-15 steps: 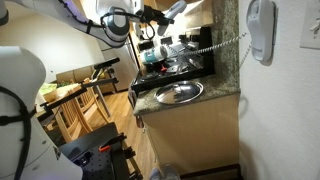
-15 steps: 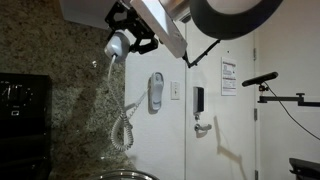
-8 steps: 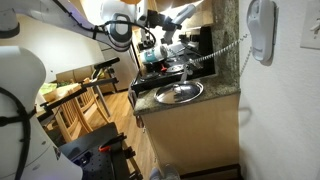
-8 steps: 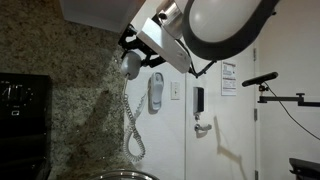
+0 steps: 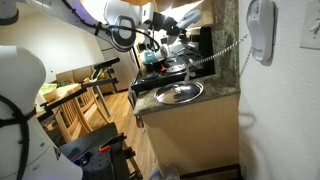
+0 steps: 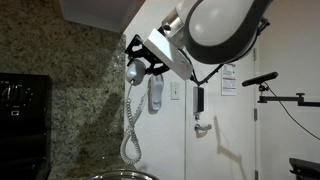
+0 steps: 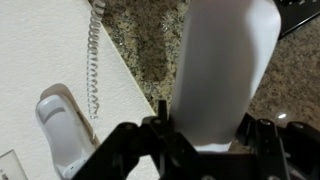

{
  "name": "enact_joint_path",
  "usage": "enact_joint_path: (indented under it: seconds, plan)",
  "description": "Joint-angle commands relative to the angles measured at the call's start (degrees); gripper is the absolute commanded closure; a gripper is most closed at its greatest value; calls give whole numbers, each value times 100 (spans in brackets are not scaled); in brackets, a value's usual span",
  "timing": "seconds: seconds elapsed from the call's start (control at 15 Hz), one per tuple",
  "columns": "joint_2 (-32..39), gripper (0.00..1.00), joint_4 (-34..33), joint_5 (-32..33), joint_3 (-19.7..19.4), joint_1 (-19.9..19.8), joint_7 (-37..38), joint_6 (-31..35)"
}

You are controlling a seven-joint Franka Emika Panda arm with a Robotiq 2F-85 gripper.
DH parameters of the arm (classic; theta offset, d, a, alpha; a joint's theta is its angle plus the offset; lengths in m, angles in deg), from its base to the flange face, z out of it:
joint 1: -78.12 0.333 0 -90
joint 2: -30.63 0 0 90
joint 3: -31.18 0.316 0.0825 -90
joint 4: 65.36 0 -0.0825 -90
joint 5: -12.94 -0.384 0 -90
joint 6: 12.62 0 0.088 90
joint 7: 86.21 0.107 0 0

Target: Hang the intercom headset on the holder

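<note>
The end effector (image 6: 139, 62) is closed on the intercom headset (image 6: 133, 71), which is gripped across its body and held in the air, clear of the wall. In the wrist view the headset (image 7: 225, 62) is seen as a broad white shape rising between the dark fingers, with speckled granite behind it. The holder (image 6: 156, 92) is fixed to the white wall, near the edge where the wall meets the granite, and a flat switch plate (image 6: 175, 90) is mounted just beside it. The headset is not yet hung: in an exterior view the holder (image 5: 262, 30) stands well apart from the arm, and the coiled cord (image 5: 222, 47) is stretched out from it. In an exterior view the cord (image 6: 130, 125) hangs down in a loop below the headset. A round steel lid (image 5: 178, 92) is seen on the granite counter.
</note>
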Motion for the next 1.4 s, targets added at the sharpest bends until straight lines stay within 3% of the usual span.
enact_joint_path:
  seconds: [0.0,0.27,0.33,0.67,0.87,1.33]
  plan:
    - [-114,41,6,84,-6,-22,-1,4]
    - [-311,41,-1,216,-74,30,6,0]
    - [-311,66,-1,216,-73,37,6,-1]
    - [-334,66,-61,447,-36,-301,-156,-606]
    - [-398,66,-100,199,-15,-615,-505,-826]
    - [90,66,-89,199,-324,-1058,-119,-865]
